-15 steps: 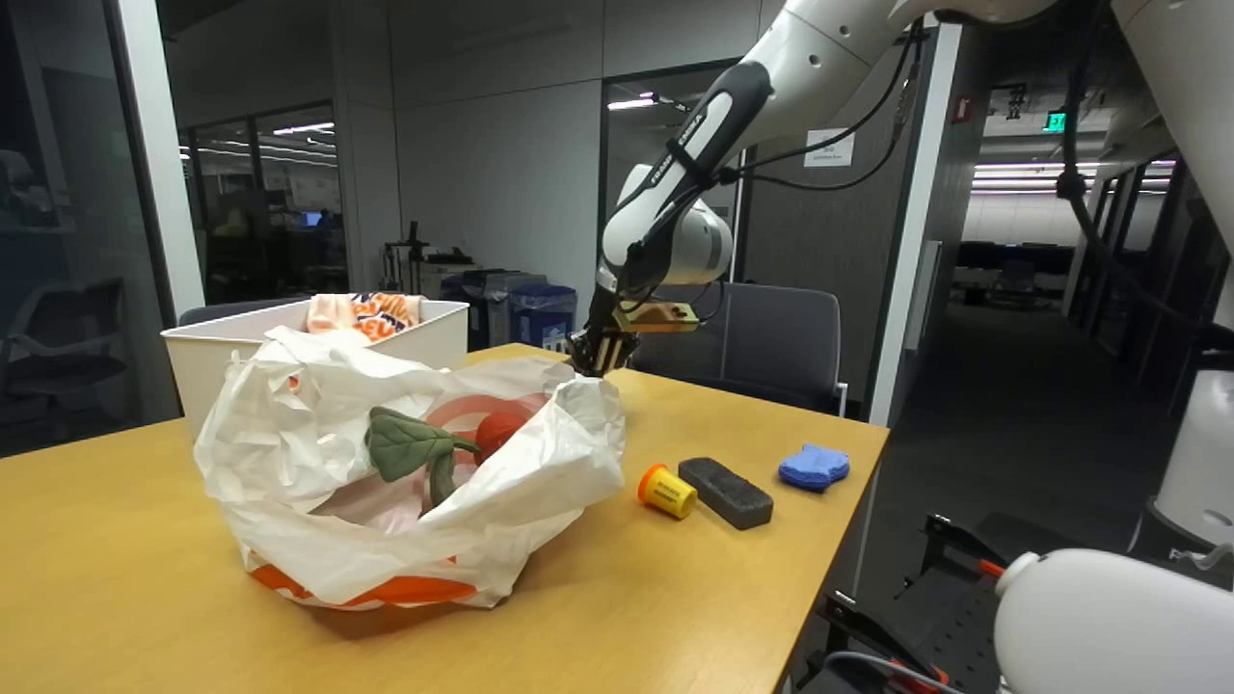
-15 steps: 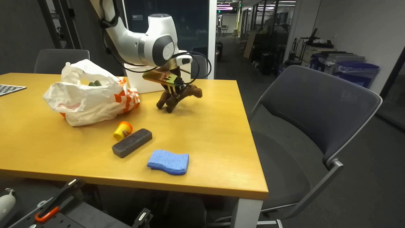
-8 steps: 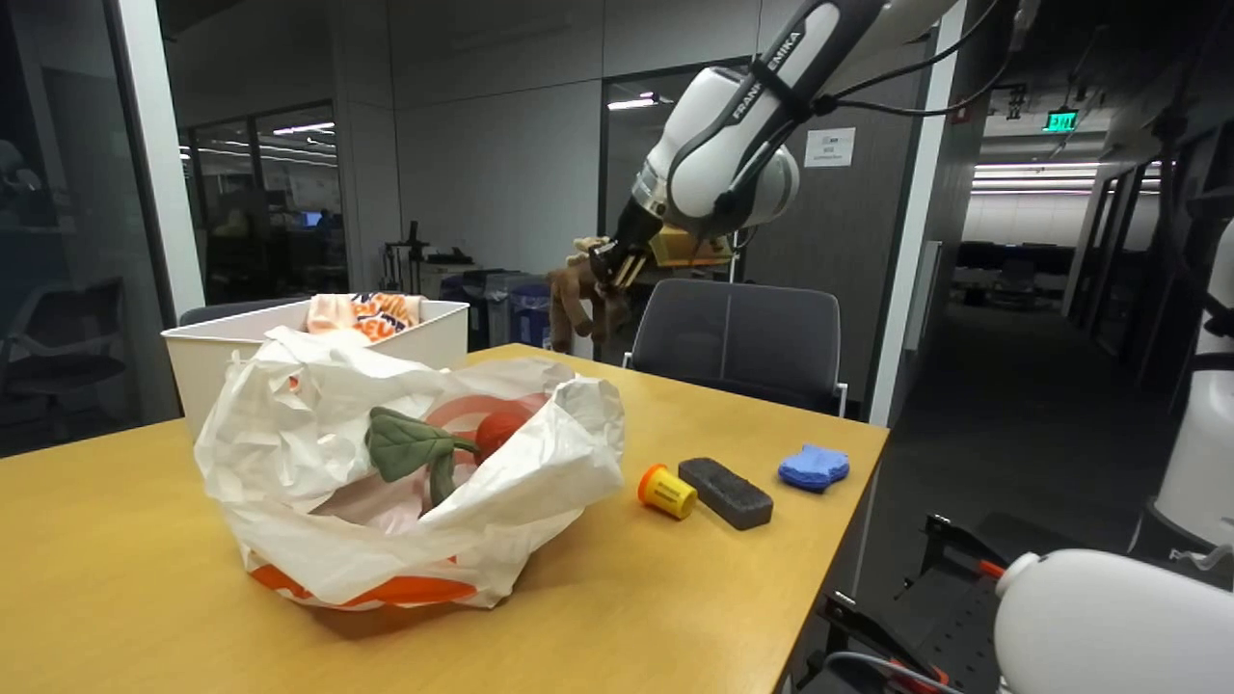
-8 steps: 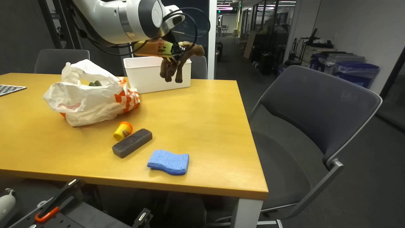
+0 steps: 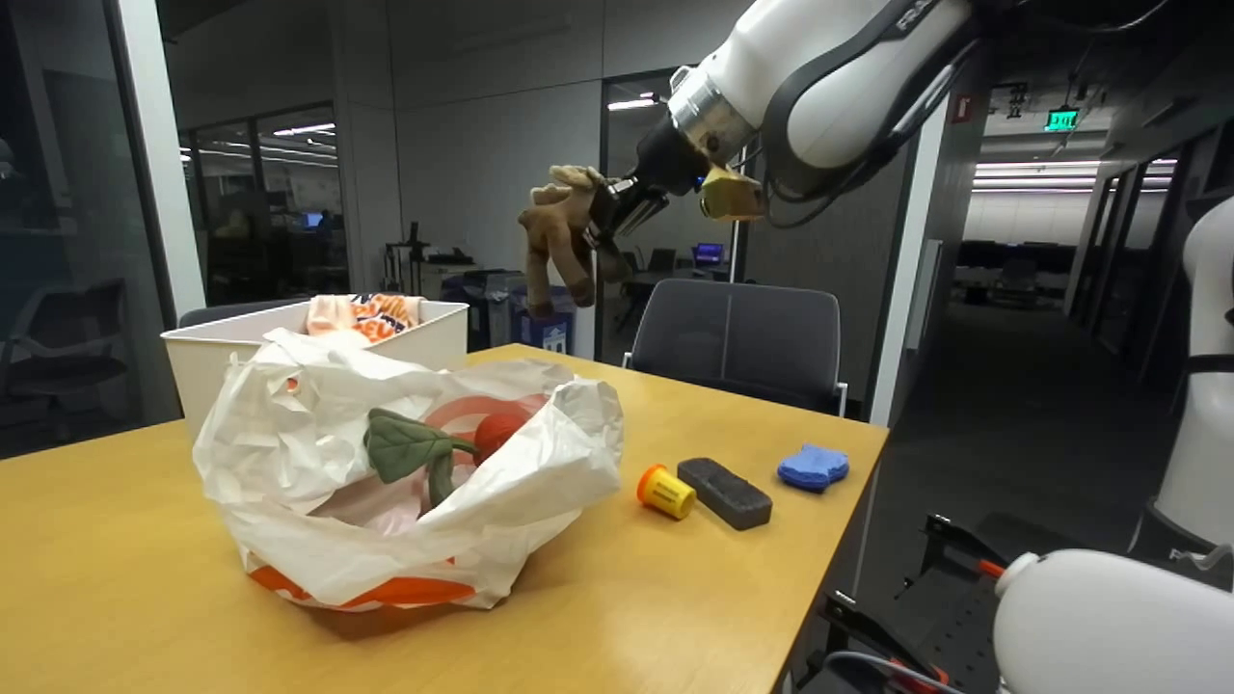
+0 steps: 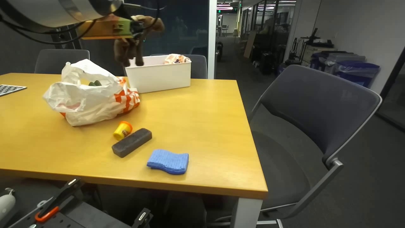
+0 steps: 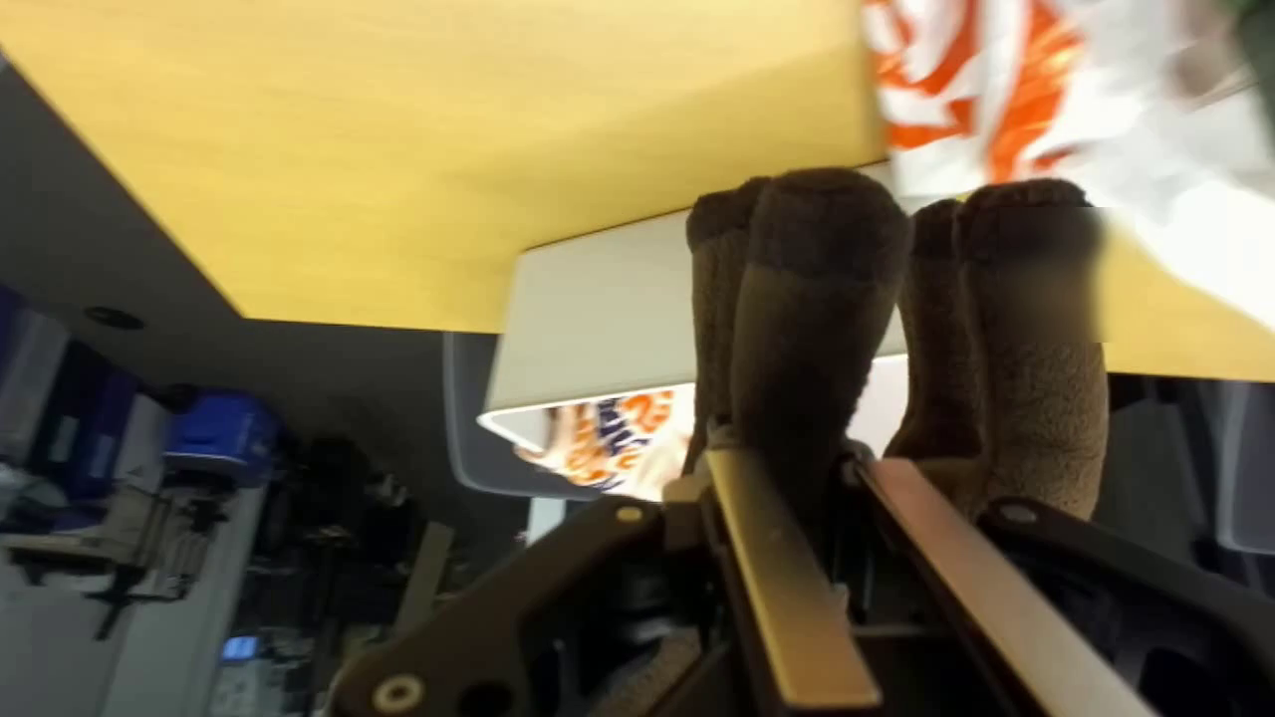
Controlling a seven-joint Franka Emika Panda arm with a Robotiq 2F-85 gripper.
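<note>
The gripper (image 5: 596,224), its fingers narrowly set, is closed around a brown plush animal (image 5: 554,231) (a moose, perhaps, given the pale antler-like tufts), which is held above the level of the table (image 5: 694,602), legs dangling. Left to right from the gripper in an exterior view: at eight o'clock, the rim of the white bin (image 5: 434,342) could be caught by those legs if they were carried low; at seven, the flimsy plastic bag (image 5: 540,520) could be snagged and dragged; in the grip, a slip could be caused by soft fabric being pinched at one spot; near half past five, the yellow tub (image 5: 666,492), lying on its side, could be rolled by a knock.

On the cloth (image 5: 371,316) in the bin, orange and blue lettering is printed, but no word can be made out. "FRA" can be read on the robot arm (image 5: 824,58) at two o'clock, and apparently "EXIT" on the green sign (image 5: 1060,120) beyond.
</note>
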